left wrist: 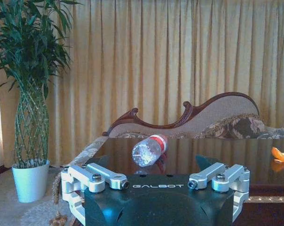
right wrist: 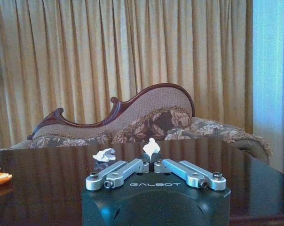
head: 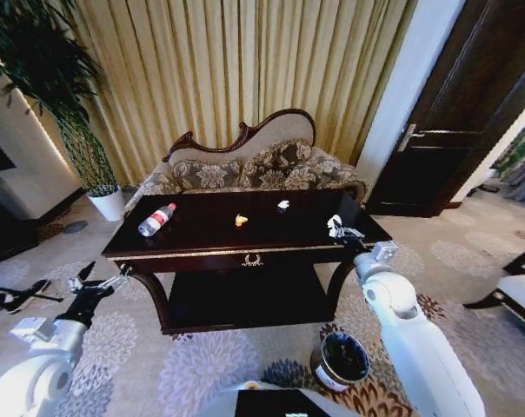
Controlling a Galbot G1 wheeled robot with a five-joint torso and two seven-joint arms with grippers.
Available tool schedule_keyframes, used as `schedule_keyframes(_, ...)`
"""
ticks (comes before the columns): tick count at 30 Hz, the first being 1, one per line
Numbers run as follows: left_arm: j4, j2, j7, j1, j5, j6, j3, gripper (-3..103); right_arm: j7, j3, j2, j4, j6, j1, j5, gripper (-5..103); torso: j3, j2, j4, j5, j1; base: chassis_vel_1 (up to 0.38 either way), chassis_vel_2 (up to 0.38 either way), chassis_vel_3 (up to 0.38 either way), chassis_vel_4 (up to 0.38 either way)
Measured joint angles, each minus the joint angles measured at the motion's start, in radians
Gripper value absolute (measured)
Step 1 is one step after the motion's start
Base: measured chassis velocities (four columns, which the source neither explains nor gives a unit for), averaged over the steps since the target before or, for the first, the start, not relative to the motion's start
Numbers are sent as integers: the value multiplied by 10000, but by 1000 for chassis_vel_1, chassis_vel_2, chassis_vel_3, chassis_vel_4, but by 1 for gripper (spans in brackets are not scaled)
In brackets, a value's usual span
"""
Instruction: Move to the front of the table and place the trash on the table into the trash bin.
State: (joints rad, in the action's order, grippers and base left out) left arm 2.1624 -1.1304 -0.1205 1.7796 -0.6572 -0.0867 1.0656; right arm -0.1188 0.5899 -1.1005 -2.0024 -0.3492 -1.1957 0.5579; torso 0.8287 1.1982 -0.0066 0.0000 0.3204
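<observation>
Nearest, the trash bin (head: 342, 360) stands on the carpet at about five o'clock from the desk (head: 245, 252). The left claw (head: 97, 281) hangs wide open, off the desk's corner at eight o'clock. The right claw (right wrist: 150, 165), at the desk's three o'clock edge, is pinched on a white scrap (right wrist: 151, 147). Farther off lie another white scrap (head: 283, 205), the orange scrap (head: 241, 221) and the bottle (head: 156, 219). The thin pinch could drop the scrap.
</observation>
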Motion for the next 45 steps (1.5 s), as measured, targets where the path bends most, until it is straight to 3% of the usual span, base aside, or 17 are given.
schedule_keyframes(14, -51, -10, 0, 26, 23, 1, -10, 100, 0, -154, -287, 365, 119, -86, -409, 0, 1, -2, 0, -1, 3, 118, -122, -126, 125)
schedule_keyframes(21, -268, -45, -36, 13, 600, 453, -89, 100, 0, 51, -808, 1438, 779, -507, -1681, 0, -1, 1, 2, -1, -1, 113, -110, -100, 114)
schedule_keyframes(31, -388, 43, -44, 23, 386, 549, 21, 100, 0, 562, -1331, 3970, 1439, -883, -2798, 0, 4, -5, -2, 1, 8, 5, -6, -4, 4)
schedule_keyframes(34, -393, 42, -44, 15, 335, 549, 19, 100, 1, 596, -1516, 5217, 1397, -584, -3494, 0, 3, -4, 0, 1, 6, 0, 0, 0, 0)
schedule_keyframes(39, -333, -50, -46, 50, 288, 559, -14, 100, 2, 627, -1634, 6795, 593, -96, -4706, 0, 1, -2, 1, 1, 3, 0, 0, 0, 0)
schedule_keyframes(45, -306, -155, -59, 169, 258, 741, -37, 100, 2, 749, -1735, 7978, 390, 257, -5501, 0, 2, -3, 3, 0, 4, 0, 0, 0, 0)
